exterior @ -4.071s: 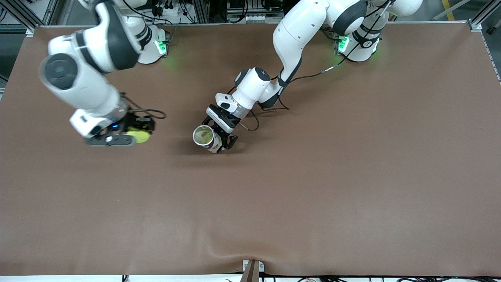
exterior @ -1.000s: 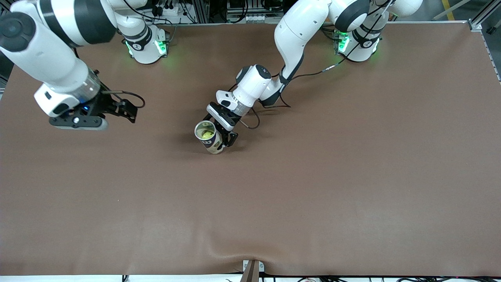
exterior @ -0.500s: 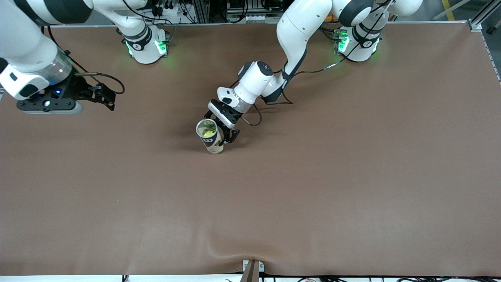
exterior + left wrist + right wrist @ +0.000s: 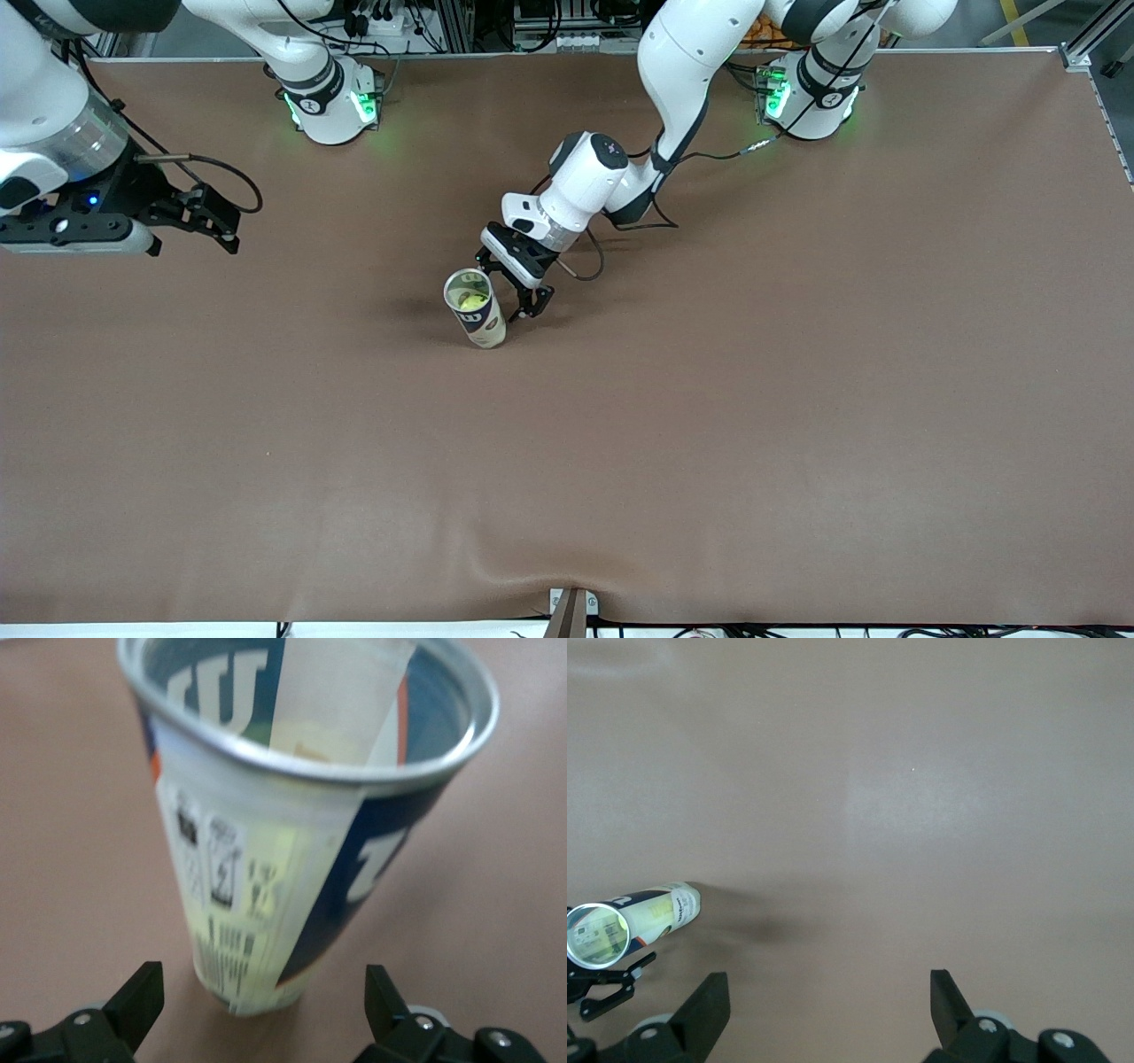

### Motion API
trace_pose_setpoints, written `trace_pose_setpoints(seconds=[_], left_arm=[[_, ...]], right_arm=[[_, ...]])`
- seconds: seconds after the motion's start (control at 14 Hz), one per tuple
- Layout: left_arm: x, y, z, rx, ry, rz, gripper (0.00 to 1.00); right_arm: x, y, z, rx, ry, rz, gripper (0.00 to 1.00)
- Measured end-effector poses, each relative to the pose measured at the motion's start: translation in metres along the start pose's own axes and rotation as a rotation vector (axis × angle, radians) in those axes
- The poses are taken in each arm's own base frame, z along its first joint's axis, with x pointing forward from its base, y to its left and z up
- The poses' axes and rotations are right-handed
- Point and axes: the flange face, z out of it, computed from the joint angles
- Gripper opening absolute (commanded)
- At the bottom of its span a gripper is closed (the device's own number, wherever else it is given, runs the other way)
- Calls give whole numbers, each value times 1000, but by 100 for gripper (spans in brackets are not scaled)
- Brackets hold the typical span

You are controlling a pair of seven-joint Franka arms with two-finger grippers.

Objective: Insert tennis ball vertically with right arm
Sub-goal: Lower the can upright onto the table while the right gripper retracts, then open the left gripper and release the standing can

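A tall can [image 4: 477, 312] with a silver rim stands upright on the brown table. The yellow-green tennis ball [image 4: 467, 302] lies inside it, seen through the open top. My left gripper [image 4: 507, 286] is open just beside the can, toward the left arm's base. In the left wrist view the can [image 4: 283, 842] stands ahead of the open left gripper [image 4: 263, 1010], and neither finger touches it. My right gripper [image 4: 232, 226] is open and empty, up over the right arm's end of the table. The right wrist view shows the open right gripper [image 4: 828, 1010] over bare table, with the can [image 4: 638, 920] far off.
The brown cloth [image 4: 709, 425] covers the whole table. The two arm bases [image 4: 328, 106] [image 4: 802, 102] stand along the edge farthest from the front camera. A cable [image 4: 580, 261] loops from the left wrist close to the can.
The left gripper has drawn back from the can, which now stands free and more upright. The right gripper has moved farther toward the right arm's end of the table.
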Motion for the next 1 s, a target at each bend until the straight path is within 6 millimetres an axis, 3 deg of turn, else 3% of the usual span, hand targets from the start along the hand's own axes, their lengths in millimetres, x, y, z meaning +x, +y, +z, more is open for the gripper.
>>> trace_pose_setpoints(seconds=[0.29,0.5,0.79,1.0], left_arm=[[-19,-14,-19,-33,-158,-57,100],[-17,-42,-37,-59,-280,-131,100],[11,-116,-71,-51,-386,-235,100],[38,-187,-111,-9,-441,-243,100]], right_arm=[[7,9,1,1,0,16,100],[12,34,-9,1,25,17,100],[14,73,-39,-3,13,41,100],[8,73,-45,-4,-34,37,100]])
